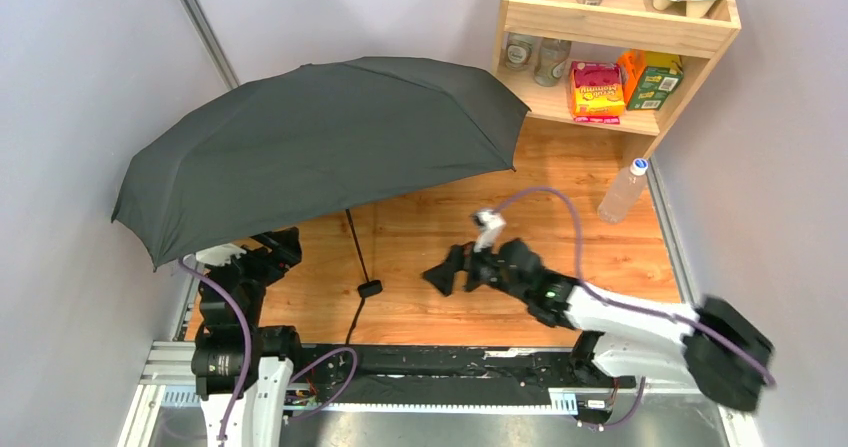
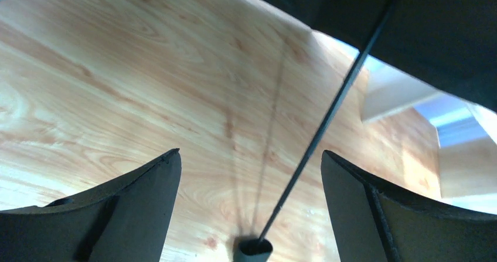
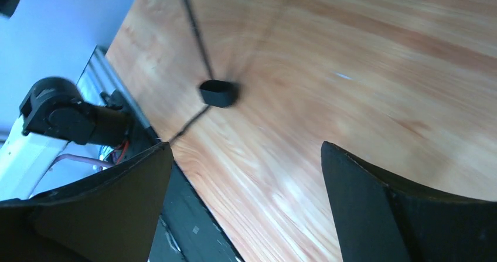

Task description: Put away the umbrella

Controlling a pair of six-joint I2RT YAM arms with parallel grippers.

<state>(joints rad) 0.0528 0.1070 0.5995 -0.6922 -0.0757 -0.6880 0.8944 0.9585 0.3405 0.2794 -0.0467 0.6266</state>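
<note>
- Top view: open umbrella [image 1: 320, 137] tilted over the left of the tabletop [image 1: 600, 257], canopy [image 1: 250, 177] overhanging the left gripper [image 1: 283, 247]. Shaft [image 1: 355, 242] slanting down to the handle [image 1: 369, 288], which appears to rest on the wood. Right gripper [image 1: 458, 270] spread wide and empty, just right of the handle.
- Left wrist view: left gripper [image 2: 251, 153] released, holding nothing. Shaft [image 2: 328, 121] seen between the fingers [image 2: 135, 209], not touched, leading to the handle [image 2: 253, 249] at the bottom edge. Best to close low on the shaft, near the handle, keeping clear of the fabric.
- Right wrist view: right gripper [image 3: 245, 146] wide apart, nothing grasped. Handle [image 3: 218, 93] ahead and to the left, slightly blurred. Best to centre on the handle before closing, then brace it for collapsing the canopy. Probably prone to tipping under any sideways push.
</note>
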